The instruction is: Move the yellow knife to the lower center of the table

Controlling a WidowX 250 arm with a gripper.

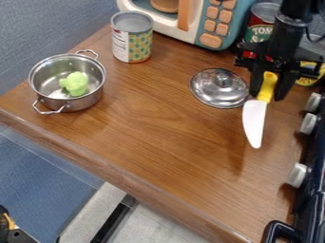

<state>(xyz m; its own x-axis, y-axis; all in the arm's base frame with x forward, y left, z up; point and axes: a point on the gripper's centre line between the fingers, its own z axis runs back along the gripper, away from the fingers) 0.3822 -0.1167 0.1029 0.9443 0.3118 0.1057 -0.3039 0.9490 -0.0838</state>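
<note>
Fingers pinching the yellow handle of the knife, one on each side. Gripper at far right, pointing down. Blade hangs toward the near side, tip lowest; a dark patch on the wood near the tip looks like shadow or reflection, so knife is probably off the table. Lid just left of the knife in view; can't tell if they touch. Stove along the right edge.

Further out: patterned can far, left of the lid; pot at left with a green toy in it; microwave and red can at the far side.

Progress: grasp done, lift likely done. Left: carry knife left and nearer to lower center, lower it, let go, back off. Not placed, so roughly halfway, I'd judge. Low carry could clip the lid.
</note>
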